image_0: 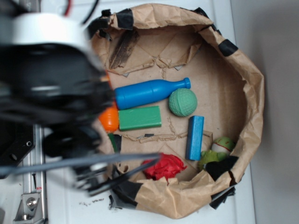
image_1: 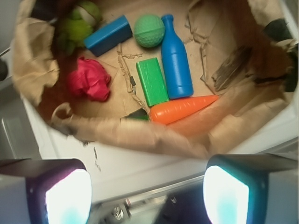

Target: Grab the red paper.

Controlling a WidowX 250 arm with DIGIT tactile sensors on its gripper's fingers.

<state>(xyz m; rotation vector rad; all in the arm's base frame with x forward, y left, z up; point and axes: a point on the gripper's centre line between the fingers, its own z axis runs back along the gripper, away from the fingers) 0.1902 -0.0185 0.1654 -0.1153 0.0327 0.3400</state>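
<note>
The red paper (image_0: 164, 167) lies at the lower middle of the outside view, a crumpled wad on the brown floor of a nest walled with brown crinkled paper (image_0: 247, 93), close against the near wall. In the wrist view the same wad (image_1: 89, 79) sits at the upper left, just inside the paper wall.

The gripper (image_1: 147, 191) fills the bottom edge of the wrist view, its two fingers (image_1: 65, 193) set wide apart with nothing between them, so the hand is open and empty. It hangs outside the nest, over the white tabletop (image_1: 140, 165), well apart from the wad. In the outside view the arm (image_0: 46, 88) is a dark blur covering the left side of the frame.

Other things lie on the nest floor. A blue bottle (image_0: 149, 92) lies on its side near the centre, its neck pointing past a green ball (image_0: 182, 102) just beside it. A green block (image_0: 139, 118) lies just below the bottle. An orange carrot (image_1: 182, 108) lies beside the block; in the outside view only its end shows past the arm. A blue block (image_0: 195, 137) stands to the right of the wad, and a green soft toy (image_0: 218, 151) rests against the wall at the lower right.
</note>
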